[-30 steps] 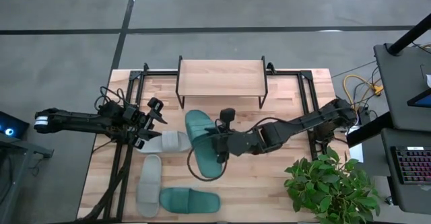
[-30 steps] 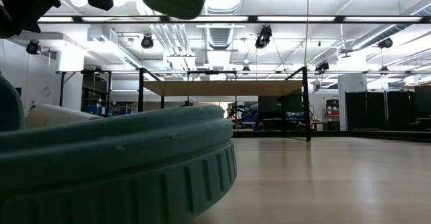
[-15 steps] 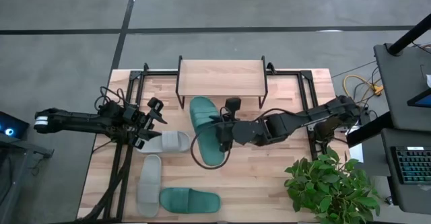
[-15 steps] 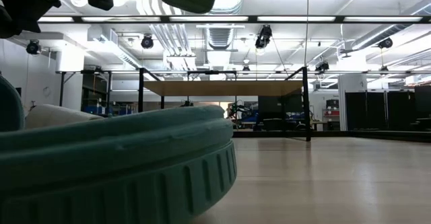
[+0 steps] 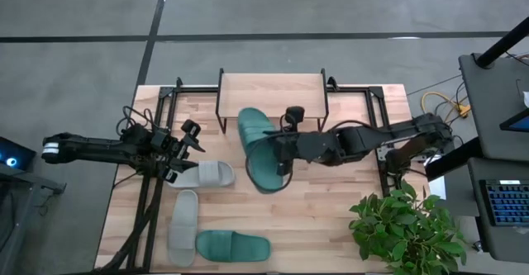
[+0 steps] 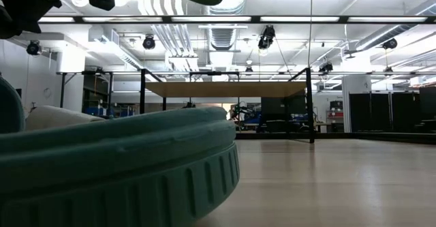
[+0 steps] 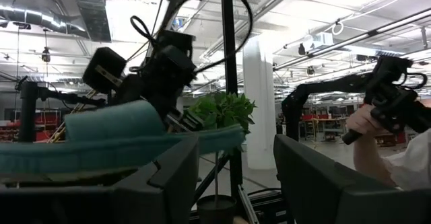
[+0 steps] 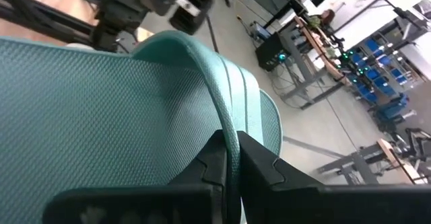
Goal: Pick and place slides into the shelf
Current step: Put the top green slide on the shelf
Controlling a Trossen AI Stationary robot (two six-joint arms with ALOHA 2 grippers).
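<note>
In the middle of the high view the right hand carries a teal slide lifted above the table, its toe end already over the front edge of the shelf at upper centre; the right wrist view shows both dark fingers pinched tight on the thin edge of the ribbed strap, so the hand is closed on that slide. The left hand waits at centre left, high above a grey slide lying on the table, fingers spread and holding nothing. A second grey slide and the other teal slide lie at lower left, well apart from the shelf. Judging by its moulded look, the slide is probably light, somewhat flexible foam with a textured footbed, not fragile; hung from one strap edge it will likely sag and swing, so a pinch across the strap's middle, or the sole's side wall, should carry it steadier
</note>
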